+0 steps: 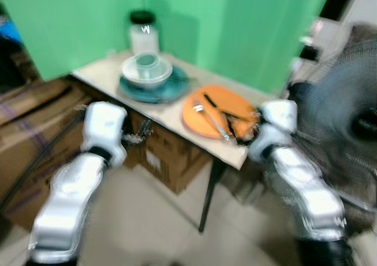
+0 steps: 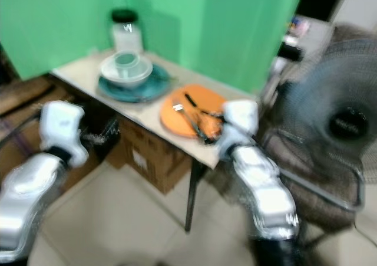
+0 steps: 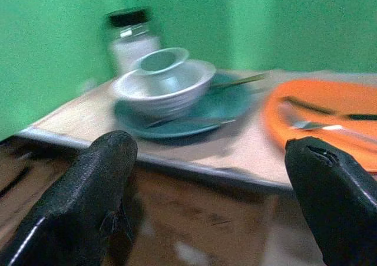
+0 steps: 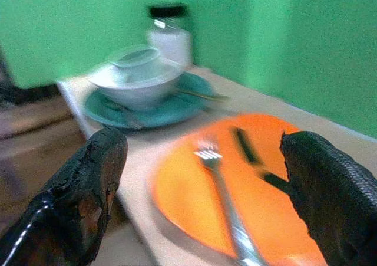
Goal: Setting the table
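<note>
From the head, the surface (image 1: pixel 177 117) carries a teal plate (image 1: pixel 154 88) with white bowl (image 1: pixel 146 70) far left and an orange plate (image 1: pixel 217 111) with fork (image 1: pixel 211 120) near right; a jar (image 1: pixel 144 33) stands behind. In the left wrist view the left gripper (image 3: pixel 206 177) hangs before the surface's edge, jaws wide apart; in the right wrist view the right gripper (image 4: pixel 200 195) hovers at the orange plate, jaws wide apart.

Home room: small table (image 1: pixel 235 154) with tableware, cardboard boxes (image 1: pixel 171 160), standing fan (image 1: pixel 347 118), tiled floor (image 1: pixel 147 225).

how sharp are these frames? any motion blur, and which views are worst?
Left and right eye views: heavy motion blur, arms and fan smeared. Left wrist view: blurred; bowl soft, left hand open. Right wrist view: orange plate and fork streaked, right hand open.
</note>
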Motion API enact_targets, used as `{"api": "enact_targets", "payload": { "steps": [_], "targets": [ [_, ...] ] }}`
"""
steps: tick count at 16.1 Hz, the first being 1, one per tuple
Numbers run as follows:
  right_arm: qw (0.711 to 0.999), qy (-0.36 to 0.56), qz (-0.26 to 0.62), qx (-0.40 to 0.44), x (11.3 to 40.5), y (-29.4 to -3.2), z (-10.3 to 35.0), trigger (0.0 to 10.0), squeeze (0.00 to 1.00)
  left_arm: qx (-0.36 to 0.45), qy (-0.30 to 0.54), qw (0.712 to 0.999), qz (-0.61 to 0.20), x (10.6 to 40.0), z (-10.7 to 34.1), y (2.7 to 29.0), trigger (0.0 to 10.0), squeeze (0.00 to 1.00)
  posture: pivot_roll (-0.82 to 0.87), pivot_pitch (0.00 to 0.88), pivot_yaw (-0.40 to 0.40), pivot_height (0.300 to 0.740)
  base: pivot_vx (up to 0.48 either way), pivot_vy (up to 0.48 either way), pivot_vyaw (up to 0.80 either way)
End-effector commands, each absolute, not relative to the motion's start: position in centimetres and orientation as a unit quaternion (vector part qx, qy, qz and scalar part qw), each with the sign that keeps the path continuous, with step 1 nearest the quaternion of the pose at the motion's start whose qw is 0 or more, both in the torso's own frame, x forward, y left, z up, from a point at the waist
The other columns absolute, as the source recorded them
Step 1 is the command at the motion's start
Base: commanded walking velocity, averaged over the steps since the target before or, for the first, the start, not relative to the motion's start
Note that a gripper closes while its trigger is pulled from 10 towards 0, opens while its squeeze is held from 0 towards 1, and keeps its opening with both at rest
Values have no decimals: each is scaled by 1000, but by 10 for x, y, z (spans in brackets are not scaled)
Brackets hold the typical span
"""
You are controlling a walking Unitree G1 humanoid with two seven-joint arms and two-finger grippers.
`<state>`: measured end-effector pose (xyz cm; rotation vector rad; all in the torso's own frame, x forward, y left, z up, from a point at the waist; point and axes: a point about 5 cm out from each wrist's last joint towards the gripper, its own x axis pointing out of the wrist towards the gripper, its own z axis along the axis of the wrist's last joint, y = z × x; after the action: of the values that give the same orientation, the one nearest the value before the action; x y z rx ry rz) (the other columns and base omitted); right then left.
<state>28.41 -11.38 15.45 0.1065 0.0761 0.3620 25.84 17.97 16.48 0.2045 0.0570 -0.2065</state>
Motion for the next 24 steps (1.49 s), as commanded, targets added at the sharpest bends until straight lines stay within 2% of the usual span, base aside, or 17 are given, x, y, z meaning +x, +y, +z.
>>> {"api": "enact_targets", "payload": {
  "steps": [1, 4, 7, 12, 17, 18, 19, 20, 23, 24],
  "targets": [
    [987, 49, 148, 45, 287, -131, 152, 10000, 0, 101, 17, 987, -122, 258, 168, 170, 10000, 0, 200, 0, -14, 740, 345, 0, 0],
    [986, 60, 147, 50, 290, -131, 151, 10000, 0, 107, 22, 986, -130, 257, 167, 169, 10000, 0, 203, 0, -16, 740, 336, 0, 0],
    [977, 93, 188, 38, 289, -121, 146, 10000, 0, 112, 28, 983, -142, 256, 166, 170, 10000, 0, 209, 0, -17, 740, 331, 0, 0],
    [971, 149, 185, 1, 300, -116, 137, 10000, 0, 116, 32, 982, -147, 255, 164, 170, 10000, 0, 211, 0, -18, 740, 318, 0, 0],
    [957, 162, 237, -32, 313, -96, 140, 10000, 0, 137, 54, 971, -188, 247, 157, 173, 10000, 0, 216, 0, -18, 740, 113, 0, 0],
    [952, 185, 242, -31, 317, -91, 136, 10000, 604, 149, 69, 963, -216, 243, 155, 175, 10000, 0, 222, 0, -23, 740, 0, 0, 0],
    [952, 185, 242, -31, 317, -91, 136, 10000, 604, 149, 69, 963, -216, 243, 155, 175, 10000, 0, 222, 0, -23, 740, 0, 0, 0],
    [945, 209, 249, -40, 320, -85, 131, 10000, 1000, 156, 81, 955, -241, 239, 154, 178, 10000, 0, 222, 0, -21, 740, 0, 0, 0],
    [938, 249, 234, -59, 326, -79, 122, 10000, 1000, 154, 119, 934, -301, 227, 148, 182, 10000, 0, 221, 0, -18, 740, 0, 0, 0],
    [937, 257, 228, -59, 327, -79, 121, 10000, 67, 157, 132, 925, -320, 223, 145, 182, 10000, 0, 221, 0, -19, 740, 0, 0, 0]
  ]
}}
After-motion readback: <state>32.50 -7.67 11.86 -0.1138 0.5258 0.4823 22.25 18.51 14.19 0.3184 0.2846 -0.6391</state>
